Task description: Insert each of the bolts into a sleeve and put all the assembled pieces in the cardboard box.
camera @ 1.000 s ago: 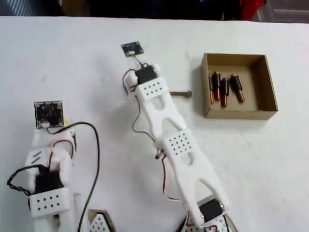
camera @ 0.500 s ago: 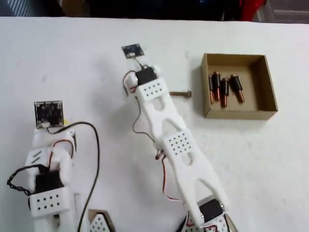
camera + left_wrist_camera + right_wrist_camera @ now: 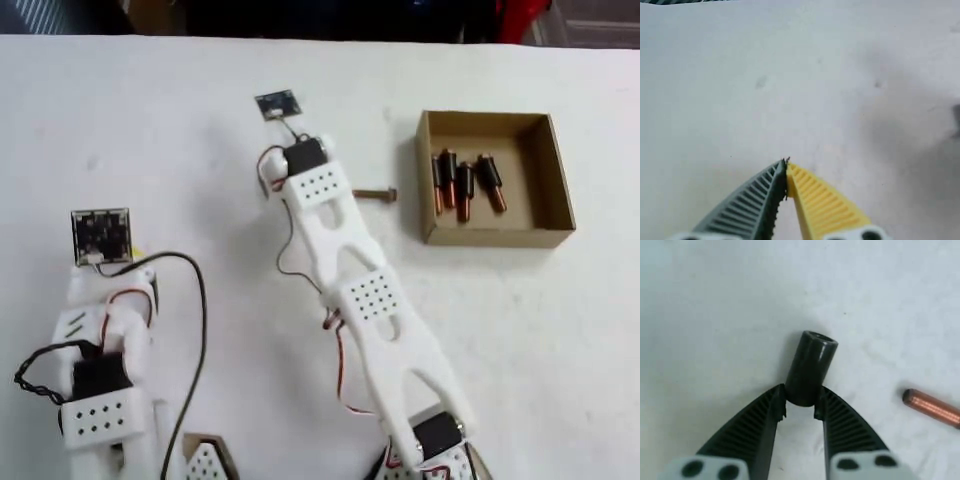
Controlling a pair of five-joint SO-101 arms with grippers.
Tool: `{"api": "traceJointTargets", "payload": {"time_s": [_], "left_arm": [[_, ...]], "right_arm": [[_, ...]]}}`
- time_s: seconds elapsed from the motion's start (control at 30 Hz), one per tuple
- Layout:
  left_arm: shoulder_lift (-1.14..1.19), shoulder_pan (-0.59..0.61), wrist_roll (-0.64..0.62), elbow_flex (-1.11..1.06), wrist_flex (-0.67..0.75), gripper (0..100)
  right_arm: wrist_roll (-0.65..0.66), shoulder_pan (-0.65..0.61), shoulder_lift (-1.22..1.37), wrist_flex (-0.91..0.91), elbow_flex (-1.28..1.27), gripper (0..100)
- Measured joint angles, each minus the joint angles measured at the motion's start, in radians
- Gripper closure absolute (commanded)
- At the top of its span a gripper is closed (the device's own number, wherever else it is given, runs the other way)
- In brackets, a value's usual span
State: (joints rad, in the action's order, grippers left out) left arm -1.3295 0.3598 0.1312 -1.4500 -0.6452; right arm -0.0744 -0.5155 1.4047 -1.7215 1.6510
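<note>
Assembly underway at a white table (image 3: 150, 110): the right arm (image 3: 350, 270) stretches out across the surface, its right pincer (image 3: 800, 400) clamped on one end of a black sleeve (image 3: 811, 367), whose open mouth points away from the fingers. A copper bolt (image 3: 932, 408) lies flat on the table near the sleeve without touching it; from above, it sits between the arm's wrist and the cardboard box (image 3: 487, 238), apart from both. Four assembled pieces (image 3: 465, 183), each black at one end and copper at the other, lie side by side inside the box. The left arm (image 3: 100, 390) sits drawn back at the near edge, its left pincer (image 3: 786, 172) closed tip to tip on nothing above bare tabletop.
</note>
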Motion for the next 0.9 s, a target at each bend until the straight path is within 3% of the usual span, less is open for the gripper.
{"api": "traceJointTargets", "payload": {"time_s": [0.6, 0.9], "left_arm": [[0.000, 0.000, 0.000, 0.000, 0.000, 97], [0.000, 0.000, 0.000, 0.000, 0.000, 97]], "right_arm": [[0.043, -0.026, -0.023, -0.003, -0.012, 98.1], [0.054, -0.061, -0.203, -0.003, -0.307, 97.8]]}}
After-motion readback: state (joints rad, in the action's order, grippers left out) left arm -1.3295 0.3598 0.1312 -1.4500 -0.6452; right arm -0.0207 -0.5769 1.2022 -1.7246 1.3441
